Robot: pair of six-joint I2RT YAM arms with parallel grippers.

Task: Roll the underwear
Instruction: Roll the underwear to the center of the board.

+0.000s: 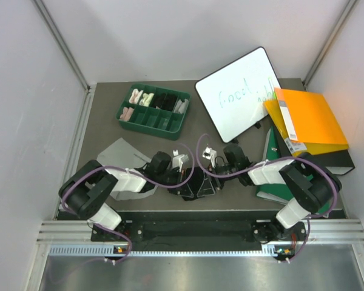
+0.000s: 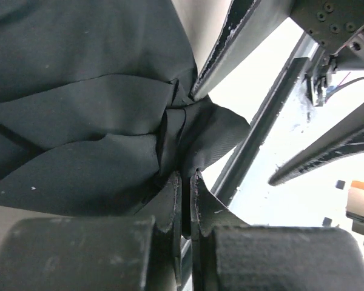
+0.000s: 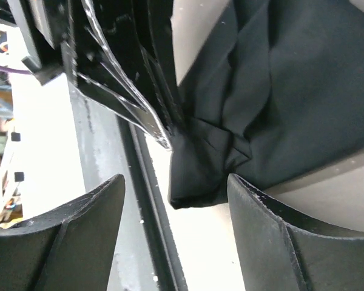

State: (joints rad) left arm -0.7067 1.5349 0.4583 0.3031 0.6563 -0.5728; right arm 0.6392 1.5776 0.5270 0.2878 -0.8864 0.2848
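The black underwear point(image 1: 197, 187) lies bunched at the table's near edge, between my two grippers. My left gripper point(image 1: 181, 162) is shut on a fold of it; in the left wrist view the fingers point(image 2: 185, 182) pinch the black fabric point(image 2: 79, 121). My right gripper point(image 1: 207, 155) is open, and in the right wrist view point(image 3: 176, 188) its fingers straddle the cloth's corner point(image 3: 200, 176) without touching it. The light grey underwear point(image 1: 122, 151) lies flat on the left, partly under my left arm.
A green compartment tray point(image 1: 153, 111) with small cloth rolls stands at the back left. A whiteboard point(image 1: 241, 93), an orange folder point(image 1: 307, 120) and a green binder point(image 1: 272, 163) lie at the back right and right. The table's front edge is right beside the grippers.
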